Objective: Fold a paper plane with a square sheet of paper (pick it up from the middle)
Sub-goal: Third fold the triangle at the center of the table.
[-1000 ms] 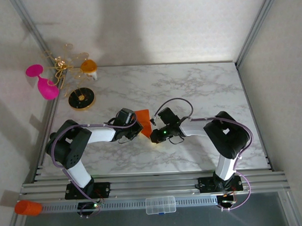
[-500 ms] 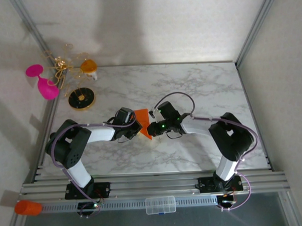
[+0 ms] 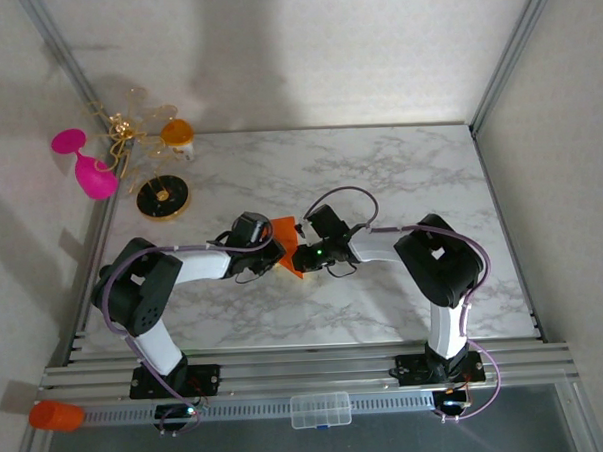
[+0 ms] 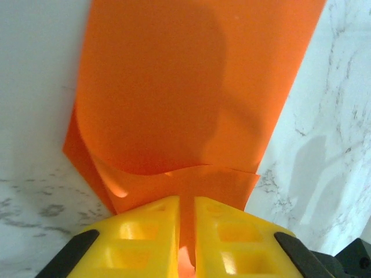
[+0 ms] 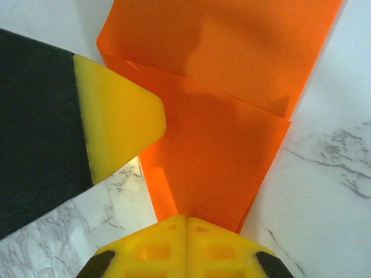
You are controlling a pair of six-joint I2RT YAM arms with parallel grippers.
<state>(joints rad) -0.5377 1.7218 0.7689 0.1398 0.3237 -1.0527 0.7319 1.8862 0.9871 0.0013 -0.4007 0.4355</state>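
Note:
The square sheet of paper (image 3: 285, 230), bright orange and folded into overlapping layers, sits between both grippers at the middle of the marble table (image 3: 379, 173). My left gripper (image 3: 273, 251) reaches it from the left. In the left wrist view its yellow fingers (image 4: 148, 223) stand a narrow slit apart with the paper (image 4: 191, 87) running into the slit; I cannot tell whether they pinch it. My right gripper (image 3: 299, 256) comes from the right and is shut on a folded corner of the paper (image 5: 220, 121), its tips (image 5: 186, 219) pressed together. A left fingertip (image 5: 119, 124) lies beside that fold.
At the back left stand a pink goblet (image 3: 89, 170), an orange-and-white cup (image 3: 177, 133), a gold wire ornament (image 3: 122, 129) and a black-and-gold disc (image 3: 163, 197). An orange cylinder (image 3: 57, 415) and a clear box (image 3: 320, 409) lie on the near rail.
The right gripper has moved left and back, closer to the left gripper, and the visible paper between them has become smaller. The left arm has barely moved.

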